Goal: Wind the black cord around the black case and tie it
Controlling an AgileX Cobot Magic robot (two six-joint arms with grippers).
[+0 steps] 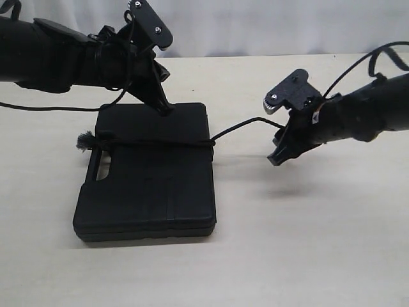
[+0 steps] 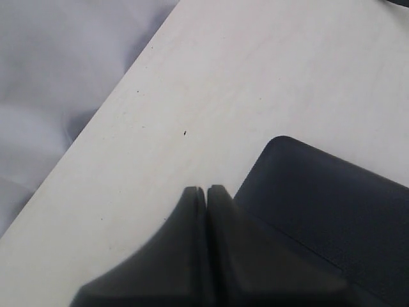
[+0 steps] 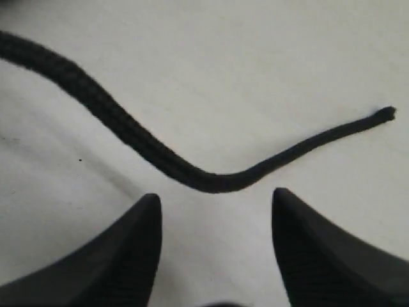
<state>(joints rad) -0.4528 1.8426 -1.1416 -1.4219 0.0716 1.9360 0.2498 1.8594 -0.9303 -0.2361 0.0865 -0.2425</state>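
**Fig. – Ext. view.** The black case [image 1: 150,185] lies flat on the tabletop [image 1: 319,243], left of the tabletop's middle and well in from its far edge. Its handle slot [image 1: 102,169] is on the side toward the left edge. The black cord [image 1: 160,144] crosses the lid from the handle side to the opposite side. Its frayed tuft [image 1: 84,141] sticks out past the handle side. Whether the cord also runs under the case can't be told. From the case's right side a free stretch of cord arcs toward the R pincer [image 1: 276,157], which hangs above the tabletop, well apart from the case, tips angled down. The L pincer [image 1: 165,109] points down at the lid's far edge; it is clear of the case.

**L wrist view.** The L pincer [image 2: 206,190] is closed, tips pressed together w/ nothing between them. A rounded corner of the black case [image 2: 332,224] sits just beside the tips. Pale cloth [image 2: 57,77] shows beyond the tabletop edge.

**R wrist view.** The R pincer [image 3: 216,195] is open, jaws wide apart and empty. The black cord [image 3: 128,131] passes just ahead of the tips and is gripped by neither. Its cut end [image 3: 385,114] lies free over the tabletop.
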